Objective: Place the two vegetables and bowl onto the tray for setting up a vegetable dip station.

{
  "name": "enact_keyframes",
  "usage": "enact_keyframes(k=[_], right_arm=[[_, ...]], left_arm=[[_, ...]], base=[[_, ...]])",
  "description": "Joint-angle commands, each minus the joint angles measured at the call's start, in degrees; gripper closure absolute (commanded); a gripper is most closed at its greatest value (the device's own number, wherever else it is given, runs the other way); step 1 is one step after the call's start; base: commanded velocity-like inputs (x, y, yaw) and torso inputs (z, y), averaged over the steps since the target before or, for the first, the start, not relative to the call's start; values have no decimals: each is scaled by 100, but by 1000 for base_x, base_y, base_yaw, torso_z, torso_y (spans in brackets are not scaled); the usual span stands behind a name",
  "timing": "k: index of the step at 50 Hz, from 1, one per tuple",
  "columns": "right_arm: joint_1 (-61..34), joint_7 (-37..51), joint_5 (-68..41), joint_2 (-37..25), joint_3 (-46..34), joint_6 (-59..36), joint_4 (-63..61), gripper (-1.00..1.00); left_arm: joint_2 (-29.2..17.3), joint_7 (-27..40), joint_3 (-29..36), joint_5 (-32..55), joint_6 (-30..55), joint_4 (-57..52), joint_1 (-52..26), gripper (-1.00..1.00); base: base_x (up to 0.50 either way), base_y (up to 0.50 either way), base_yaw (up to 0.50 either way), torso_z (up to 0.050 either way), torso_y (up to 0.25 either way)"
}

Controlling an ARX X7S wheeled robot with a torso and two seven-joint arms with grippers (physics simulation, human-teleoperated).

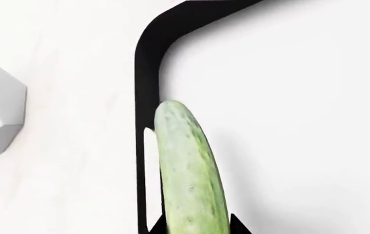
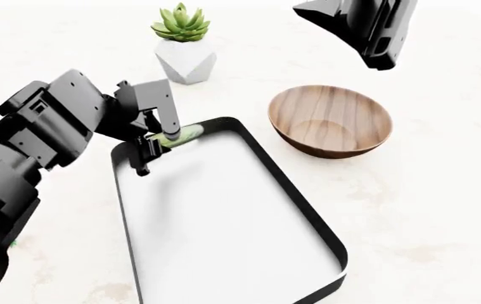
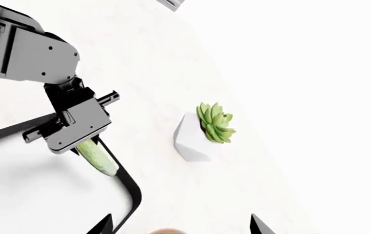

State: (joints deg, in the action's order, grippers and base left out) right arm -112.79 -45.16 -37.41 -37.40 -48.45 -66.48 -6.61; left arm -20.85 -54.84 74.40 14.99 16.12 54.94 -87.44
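White tabletop – left pincer (image 2: 157, 140) grips cucumber (image 1: 188, 170) over tray (image 2: 295, 193) corner; bowl (image 2: 331, 120) empty.

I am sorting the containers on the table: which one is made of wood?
The round brown bowl, right of the tray. The tray is black-rimmed with a white floor, and the faceted pot is white.
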Motion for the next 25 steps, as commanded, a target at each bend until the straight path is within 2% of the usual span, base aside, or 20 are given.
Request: enact_keyframes(k=[1,6,25], right_arm=[[4,31,-33,4,11,-55,-8,-100],[-16,17,-29,14,-12,-60,12,-100],[99,106,-90,-47,32,-70,-90,-100]], left_arm=[[99,26,-19,15,-144,300,74,100],[-58,65,19,14,39,-83,155,100],[18,80,110,-71,82,112,248,100]], base=[[0,0,0,0,0],[0,0,0,0,0],[0,0,0,0,1]])
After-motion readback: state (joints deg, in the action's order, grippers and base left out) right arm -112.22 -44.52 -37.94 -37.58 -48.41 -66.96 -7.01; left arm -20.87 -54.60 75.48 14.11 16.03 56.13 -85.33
